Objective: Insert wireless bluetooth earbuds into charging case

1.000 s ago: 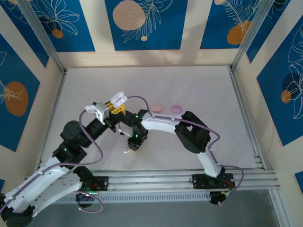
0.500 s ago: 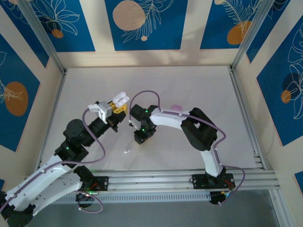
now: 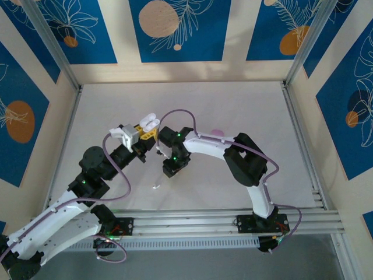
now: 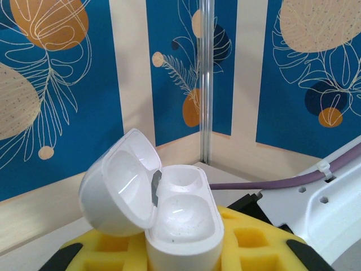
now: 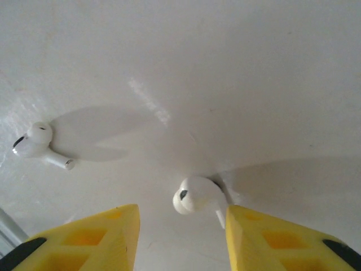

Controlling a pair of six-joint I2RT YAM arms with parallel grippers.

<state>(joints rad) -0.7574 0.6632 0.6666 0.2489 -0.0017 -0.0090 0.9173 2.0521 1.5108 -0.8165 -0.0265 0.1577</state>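
Overhead, white table (image 3: 245, 105), blue leaf-print walls (image 3: 175, 35); left fingers (image 4: 113, 251) clamp case (image 4: 180, 220); right fingers (image 5: 107, 231) spread over earbud (image 5: 194, 195).

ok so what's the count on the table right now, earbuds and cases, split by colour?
white earbuds: 2
white case, open, held in the left gripper: 1
purple case, partly behind the right arm: 1
pink case, hidden behind the right arm: 1
total: 5

Open table (image 5: 225, 68) surrounds the white earbud (image 5: 194, 195) on every side.
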